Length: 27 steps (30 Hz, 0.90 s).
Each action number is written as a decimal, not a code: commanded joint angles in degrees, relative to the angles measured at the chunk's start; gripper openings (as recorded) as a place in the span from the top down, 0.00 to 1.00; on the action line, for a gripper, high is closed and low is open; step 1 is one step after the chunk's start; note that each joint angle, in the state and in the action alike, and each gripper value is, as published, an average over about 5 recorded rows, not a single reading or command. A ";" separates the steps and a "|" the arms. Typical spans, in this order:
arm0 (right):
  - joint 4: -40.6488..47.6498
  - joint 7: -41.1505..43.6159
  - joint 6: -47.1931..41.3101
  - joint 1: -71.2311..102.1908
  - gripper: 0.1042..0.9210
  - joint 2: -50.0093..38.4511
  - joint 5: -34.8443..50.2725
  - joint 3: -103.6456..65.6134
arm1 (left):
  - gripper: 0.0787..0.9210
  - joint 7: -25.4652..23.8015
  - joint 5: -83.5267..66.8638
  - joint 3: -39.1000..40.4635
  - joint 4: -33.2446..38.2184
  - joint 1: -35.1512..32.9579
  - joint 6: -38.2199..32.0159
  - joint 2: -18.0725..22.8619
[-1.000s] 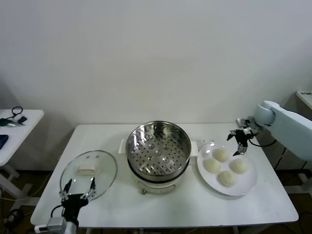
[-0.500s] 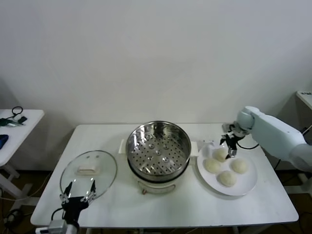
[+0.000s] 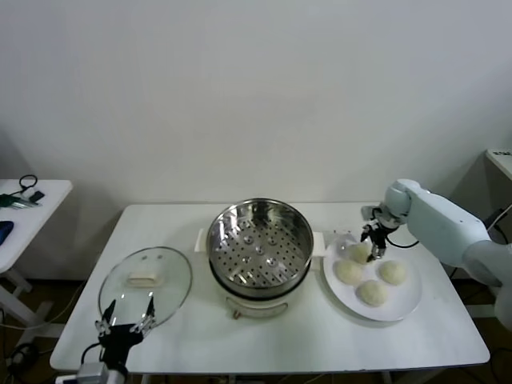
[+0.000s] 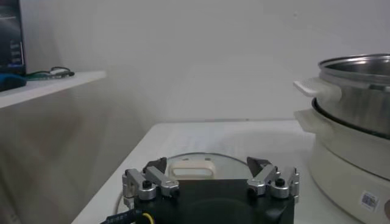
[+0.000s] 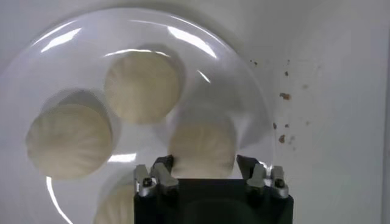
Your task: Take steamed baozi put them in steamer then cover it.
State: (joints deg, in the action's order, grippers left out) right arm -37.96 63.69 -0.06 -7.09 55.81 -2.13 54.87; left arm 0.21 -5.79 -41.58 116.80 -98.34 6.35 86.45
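Four pale baozi lie on a white plate [image 3: 406,301] to the right of the steamer [image 3: 260,242], whose perforated tray holds nothing. My right gripper [image 3: 373,242] is down over the baozi [image 3: 358,253] nearest the back of the plate. In the right wrist view its fingertips [image 5: 163,165] are closing in on both sides of that baozi [image 5: 201,143], which still rests on the plate [image 5: 73,55]. The other baozi [image 5: 143,85] lie untouched beside it. The glass cover [image 3: 146,276] lies flat to the left of the steamer. My left gripper [image 3: 125,322] waits open at the table's front edge, just short of the cover [image 4: 226,163].
The steamer's white base and side handle [image 4: 317,88] stand close to the right of the cover. A small side table [image 3: 28,200] with cables stands off to the left. Crumbs dot the tabletop beside the plate [image 5: 283,96].
My right gripper has moved left and down from beyond the plate's back edge onto the rear baozi, and its jaws have begun to close around it. The left arm has barely shifted.
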 commanded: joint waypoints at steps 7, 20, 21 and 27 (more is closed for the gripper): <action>-13.12 0.03 6.63 -16.28 0.28 -3.88 10.39 12.53 | 0.12 0.08 1.05 0.74 0.69 -0.14 0.19 0.39; -33.77 -1.14 26.45 -47.40 0.30 4.26 17.32 31.47 | 0.12 0.07 1.40 0.87 1.68 -0.29 0.32 0.09; -34.46 -1.52 28.00 -47.52 0.30 5.52 16.37 31.32 | 0.12 0.08 1.43 0.86 1.70 -0.26 0.34 0.08; -36.41 -3.99 33.48 -42.72 0.30 11.66 9.95 30.60 | 0.12 0.09 1.60 0.70 1.93 -0.23 0.34 -0.05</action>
State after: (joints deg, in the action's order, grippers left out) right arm -66.24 61.66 22.81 -43.57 60.26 10.57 80.22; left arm 0.29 -4.24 -40.81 118.65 -98.56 6.70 86.50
